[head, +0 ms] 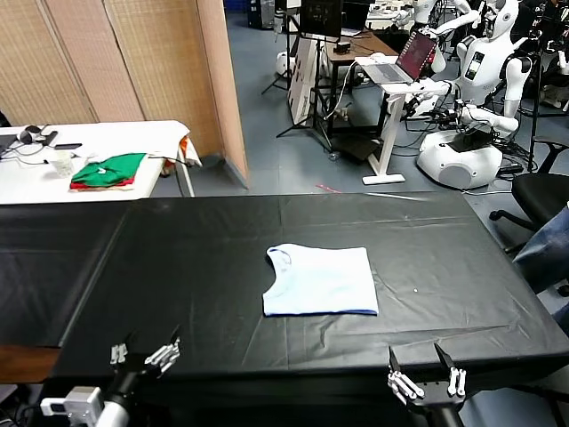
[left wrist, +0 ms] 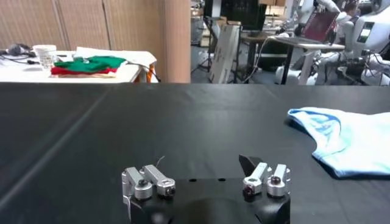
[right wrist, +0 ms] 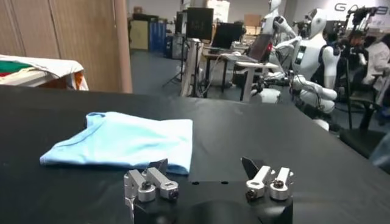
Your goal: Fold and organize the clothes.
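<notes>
Left gripper and right gripper, jaws open, empty, near folded T-shirt.

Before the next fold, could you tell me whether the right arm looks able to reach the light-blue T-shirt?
Probably yes: the right claw is open at the near table edge, with only bare black cloth between it and the light-blue T-shirt.

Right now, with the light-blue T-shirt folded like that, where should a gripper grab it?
Probably the near hem corners of the T-shirt, coming in low from the table's front edge. It lies flat and folded, straight hem toward the robot, neckline at the far left. Left gripper and right gripper both wait open there.
</notes>
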### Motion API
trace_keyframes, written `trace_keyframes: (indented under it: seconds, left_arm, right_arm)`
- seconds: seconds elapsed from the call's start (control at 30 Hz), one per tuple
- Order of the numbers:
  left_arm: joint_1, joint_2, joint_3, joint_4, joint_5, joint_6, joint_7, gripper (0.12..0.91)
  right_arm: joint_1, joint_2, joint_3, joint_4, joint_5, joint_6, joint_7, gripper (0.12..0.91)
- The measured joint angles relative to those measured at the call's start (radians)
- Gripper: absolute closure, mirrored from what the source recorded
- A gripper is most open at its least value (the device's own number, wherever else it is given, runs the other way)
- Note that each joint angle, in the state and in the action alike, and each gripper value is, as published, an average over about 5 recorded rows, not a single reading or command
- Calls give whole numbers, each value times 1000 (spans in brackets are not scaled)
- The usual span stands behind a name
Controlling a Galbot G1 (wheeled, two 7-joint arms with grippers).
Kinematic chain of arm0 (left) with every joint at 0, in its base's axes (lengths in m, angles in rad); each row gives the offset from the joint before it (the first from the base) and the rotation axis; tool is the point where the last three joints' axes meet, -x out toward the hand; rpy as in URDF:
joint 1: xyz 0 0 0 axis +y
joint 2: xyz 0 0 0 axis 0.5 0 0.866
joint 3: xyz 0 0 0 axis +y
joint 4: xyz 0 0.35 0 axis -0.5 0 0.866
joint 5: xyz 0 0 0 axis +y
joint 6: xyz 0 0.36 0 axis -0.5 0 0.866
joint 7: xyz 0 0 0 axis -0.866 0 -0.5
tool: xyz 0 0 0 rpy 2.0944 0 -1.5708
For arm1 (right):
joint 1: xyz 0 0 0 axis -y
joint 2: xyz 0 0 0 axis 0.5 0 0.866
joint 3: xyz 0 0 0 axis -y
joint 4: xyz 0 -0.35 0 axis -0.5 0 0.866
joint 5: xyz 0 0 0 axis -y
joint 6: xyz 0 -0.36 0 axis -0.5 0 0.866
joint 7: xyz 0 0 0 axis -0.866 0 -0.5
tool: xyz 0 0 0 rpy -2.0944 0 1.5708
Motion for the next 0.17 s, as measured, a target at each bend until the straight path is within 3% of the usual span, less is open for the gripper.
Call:
trace_keyframes:
  seconds: [0.17]
  left_arm:
    - [9, 2, -1, -1, 1, 4, 2, 123]
  right_arm:
    - [-2, 0, 0, 0, 0, 0, 0, 118]
